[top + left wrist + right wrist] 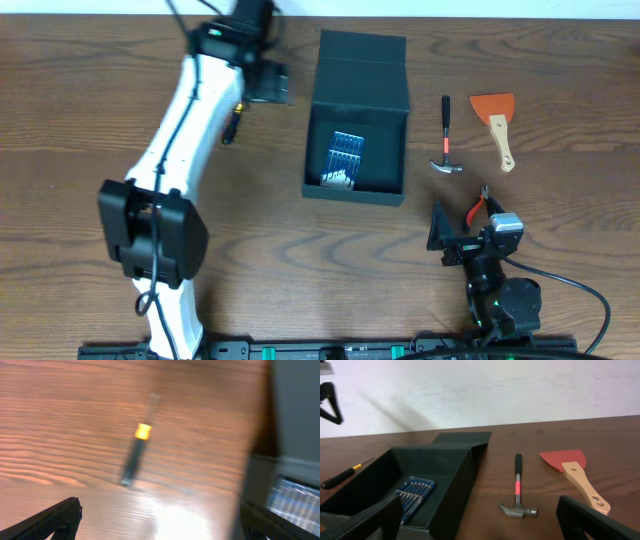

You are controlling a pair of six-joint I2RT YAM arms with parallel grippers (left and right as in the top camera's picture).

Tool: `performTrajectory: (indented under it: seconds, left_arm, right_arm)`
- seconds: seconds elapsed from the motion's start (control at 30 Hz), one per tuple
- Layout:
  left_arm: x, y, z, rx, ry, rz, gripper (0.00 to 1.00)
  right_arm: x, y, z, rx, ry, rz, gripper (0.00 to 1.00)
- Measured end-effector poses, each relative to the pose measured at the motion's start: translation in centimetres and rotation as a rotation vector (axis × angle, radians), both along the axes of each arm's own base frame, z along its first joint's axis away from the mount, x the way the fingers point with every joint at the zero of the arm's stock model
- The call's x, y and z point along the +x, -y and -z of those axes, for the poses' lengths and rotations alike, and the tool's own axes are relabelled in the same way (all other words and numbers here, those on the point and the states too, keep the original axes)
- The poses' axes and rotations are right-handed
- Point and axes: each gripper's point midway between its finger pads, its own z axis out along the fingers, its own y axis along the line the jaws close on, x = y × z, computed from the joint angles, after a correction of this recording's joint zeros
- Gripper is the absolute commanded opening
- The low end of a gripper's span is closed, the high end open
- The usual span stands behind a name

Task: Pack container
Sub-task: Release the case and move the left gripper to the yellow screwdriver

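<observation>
The dark container stands open at the table's middle, lid flap folded back, with a blue screwdriver-set case inside; both show in the right wrist view. A black-and-yellow screwdriver lies left of the box, blurred in the left wrist view. My left gripper is open and empty above the table near it. A small hammer, a red scraper with wooden handle and red-handled pliers lie right of the box. My right gripper is open and empty near the front edge.
The left arm stretches diagonally across the left half of the table. The right arm's base sits at the front right. A white wall rises behind the table's far edge.
</observation>
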Motion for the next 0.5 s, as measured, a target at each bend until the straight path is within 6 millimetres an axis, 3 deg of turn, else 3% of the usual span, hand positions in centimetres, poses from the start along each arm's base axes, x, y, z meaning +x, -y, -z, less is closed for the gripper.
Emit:
performTrajectory:
  seconds: [0.1,0.23,0.37,0.5]
  left_arm:
    - [0.7,-2.3,-0.1,0.020,0.011,-0.005,0.98]
    - [1.7,-3.8,-0.5,0.055,0.035,0.056,0.98]
    - [2.0,-4.2,-0.4,0.091,0.033,0.131,0.98]
    - [2.1,-4.1,1.0,0.118,-0.003,0.188,0.98]
  right_arm:
    - [0.0,0.0,0.0,0.000,0.000,0.000,0.99]
    - [0.0,0.0,0.0,0.000,0.000,0.000,0.99]
    - [0.0,0.0,0.0,0.000,0.000,0.000,0.98]
    - [0.0,0.0,0.0,0.000,0.000,0.000,0.99]
